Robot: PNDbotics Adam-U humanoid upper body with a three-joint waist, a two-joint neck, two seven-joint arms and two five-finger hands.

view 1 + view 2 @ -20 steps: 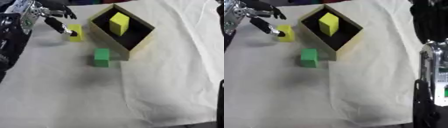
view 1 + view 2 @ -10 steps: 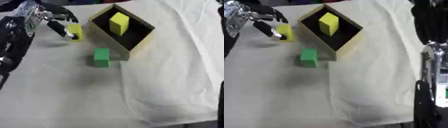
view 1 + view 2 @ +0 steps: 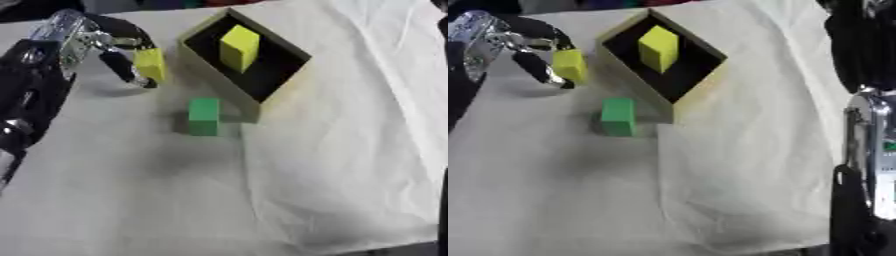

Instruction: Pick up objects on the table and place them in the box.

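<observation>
Our left hand (image 3: 105, 47) had curled round a yellow block (image 3: 150, 64), at nine o'clock from the box (image 3: 289, 52). We judged it light, rigid, best pinched across flat faces.

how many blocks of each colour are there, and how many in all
yellow blocks: 2, one standing inside the box, one held in the left hand
green blocks: 1, lying on the cloth beside the box
total: 3 blocks
</observation>
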